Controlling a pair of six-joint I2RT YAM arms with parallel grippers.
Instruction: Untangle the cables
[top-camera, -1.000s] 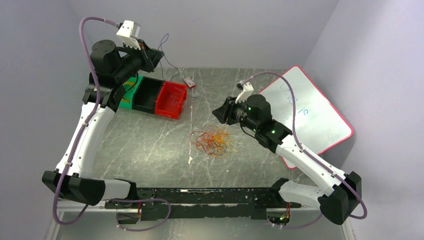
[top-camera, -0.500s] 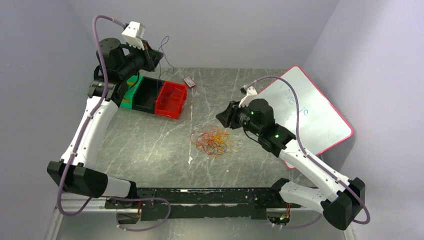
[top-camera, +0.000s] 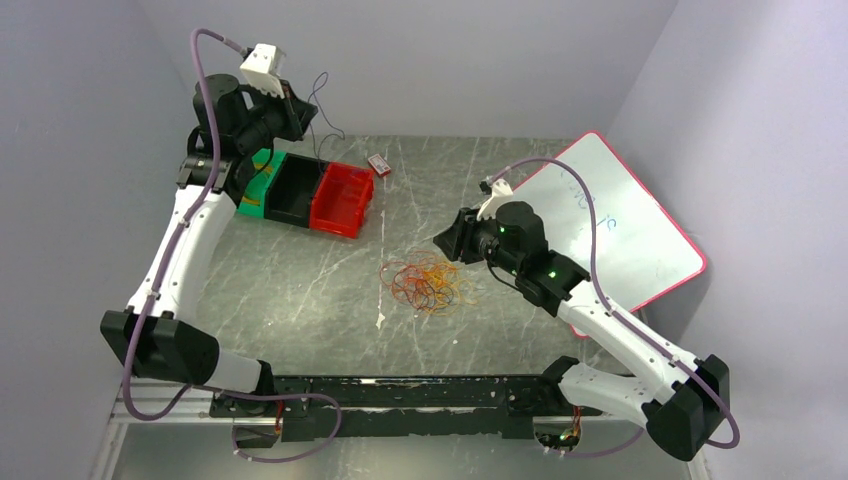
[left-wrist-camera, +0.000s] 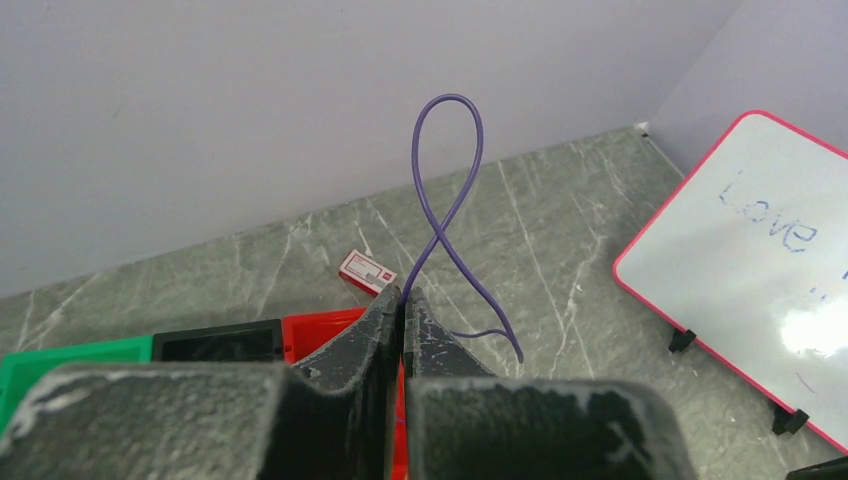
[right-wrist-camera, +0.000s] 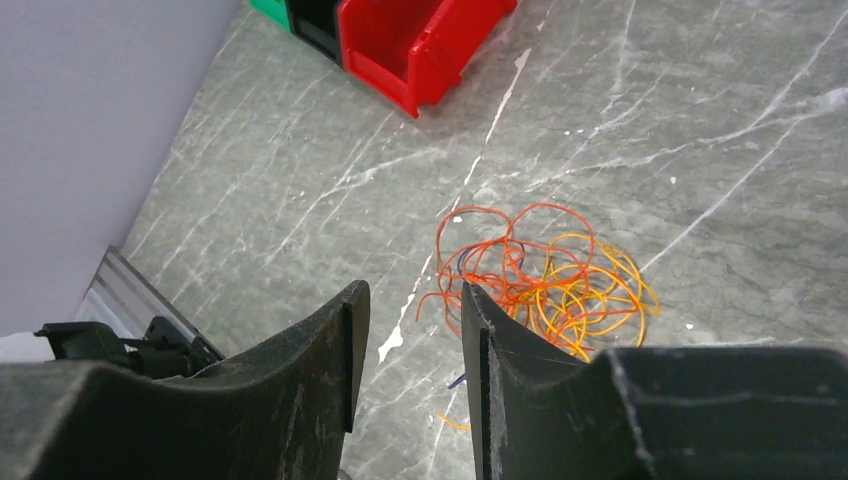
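A tangle of thin orange, yellow, red and dark cables lies mid-table; the right wrist view shows the cables just beyond my fingers. My left gripper is raised over the bins at the back left, shut on one purple cable that loops up above its tips and trails down to the right. That purple cable hangs in the air in the top view. My right gripper hovers at the pile's right edge, open and holding nothing.
A row of green, black and red bins stands at the back left. A small red-and-white box lies by the red bin's back right corner. A pink-rimmed whiteboard leans at the right wall.
My left arm has come down a little, carrying the purple cable with it. The right gripper has shifted slightly right and down beside the pile.
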